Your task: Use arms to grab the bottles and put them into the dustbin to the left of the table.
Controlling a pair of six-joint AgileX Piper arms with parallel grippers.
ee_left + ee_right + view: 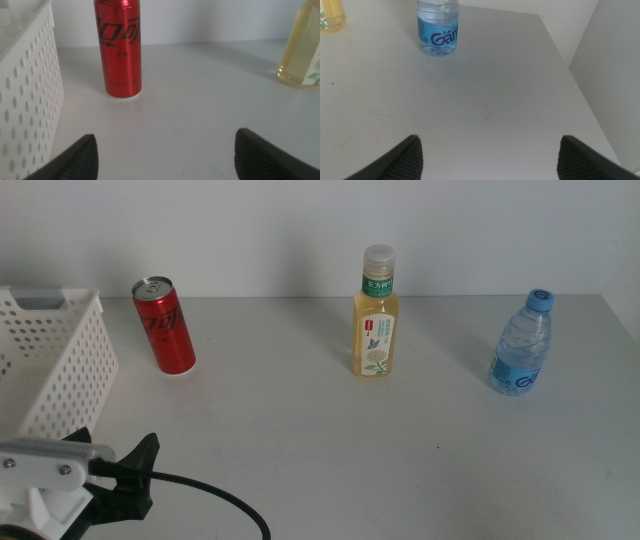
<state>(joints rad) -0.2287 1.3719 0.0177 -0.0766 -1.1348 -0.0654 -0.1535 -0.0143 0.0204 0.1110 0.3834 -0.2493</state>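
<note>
While upright, slim red can [165, 326] with silver top

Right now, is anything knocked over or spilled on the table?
No. The red can, the yellow tea bottle and the water bottle all stand upright on the table, capped or unspilled, beside the white basket. Nothing stands out.

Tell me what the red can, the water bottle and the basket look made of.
Red can: likely metal, with a glossy painted side and a silvery top. Water bottle: clear, see-through plastic with a blue cap. Basket: white, matte, perforated plastic.
</note>
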